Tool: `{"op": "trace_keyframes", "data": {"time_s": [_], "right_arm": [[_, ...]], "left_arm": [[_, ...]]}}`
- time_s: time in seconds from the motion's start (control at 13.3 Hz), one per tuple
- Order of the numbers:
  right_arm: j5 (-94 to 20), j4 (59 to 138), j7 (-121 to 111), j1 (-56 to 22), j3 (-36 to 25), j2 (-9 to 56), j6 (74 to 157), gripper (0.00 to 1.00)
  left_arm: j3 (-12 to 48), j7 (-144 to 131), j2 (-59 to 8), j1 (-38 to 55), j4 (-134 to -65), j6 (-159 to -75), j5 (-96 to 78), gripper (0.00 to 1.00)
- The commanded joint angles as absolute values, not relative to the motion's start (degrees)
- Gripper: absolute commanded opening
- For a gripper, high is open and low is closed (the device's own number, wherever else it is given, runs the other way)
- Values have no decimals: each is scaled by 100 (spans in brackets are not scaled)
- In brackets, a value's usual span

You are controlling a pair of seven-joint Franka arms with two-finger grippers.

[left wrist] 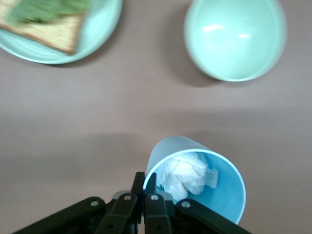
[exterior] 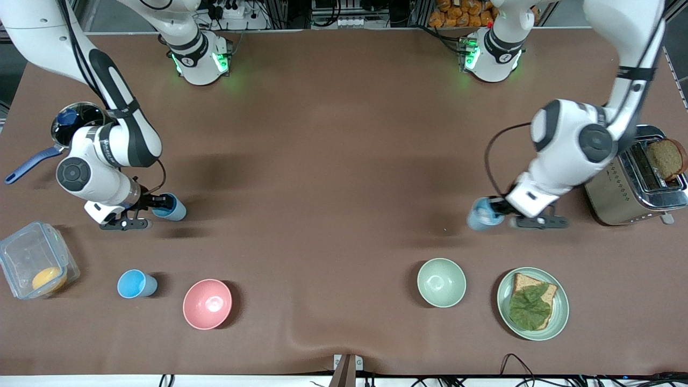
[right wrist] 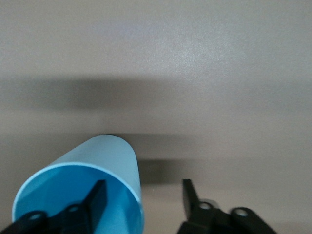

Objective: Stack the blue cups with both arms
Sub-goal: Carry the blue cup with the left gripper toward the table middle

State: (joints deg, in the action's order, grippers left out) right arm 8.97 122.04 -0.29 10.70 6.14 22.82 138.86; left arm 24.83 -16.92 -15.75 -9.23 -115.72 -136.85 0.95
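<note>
My left gripper [exterior: 499, 208] is shut on the rim of a blue cup [exterior: 482, 215] with crumpled white paper inside. It holds the cup upright, high over the table between the toaster and the green bowl. The left wrist view shows its fingers [left wrist: 139, 181] pinching the wall of this cup [left wrist: 214, 195]. My right gripper [exterior: 156, 204] is open at a second blue cup [exterior: 172, 208] that stands upright. In the right wrist view one finger [right wrist: 97, 195] is inside that cup [right wrist: 105, 158] and the other is outside. A third blue cup [exterior: 136, 284] stands beside the pink bowl.
A pink bowl [exterior: 207, 303], a green bowl [exterior: 441, 282] and a green plate [exterior: 559, 312] with bread and lettuce lie near the front camera. A toaster [exterior: 623, 188] holds bread at the left arm's end. A clear container [exterior: 21, 252] and a blue-handled pan [exterior: 75, 121] sit at the right arm's end.
</note>
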Motion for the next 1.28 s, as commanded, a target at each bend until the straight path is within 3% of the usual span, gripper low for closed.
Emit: {"op": "trace_keyframes", "data": {"time_s": [0.0, 0.68, 1.2], "right_arm": [[1002, 12270, 18, 1108, 659, 2206, 13913, 0], [993, 12226, -17, 1134, 668, 2039, 13702, 0], [993, 12234, -26, 1134, 668, 2030, 13702, 0]], "left_arm": [[2987, -2773, -1669, -801, -11330, -13500, 0, 0], [2875, -6176, -2890, 1536, -9986, -13509, 542, 0], [2515, -7408, -3673, 2591, -9633, -13552, 1545, 0]]}}
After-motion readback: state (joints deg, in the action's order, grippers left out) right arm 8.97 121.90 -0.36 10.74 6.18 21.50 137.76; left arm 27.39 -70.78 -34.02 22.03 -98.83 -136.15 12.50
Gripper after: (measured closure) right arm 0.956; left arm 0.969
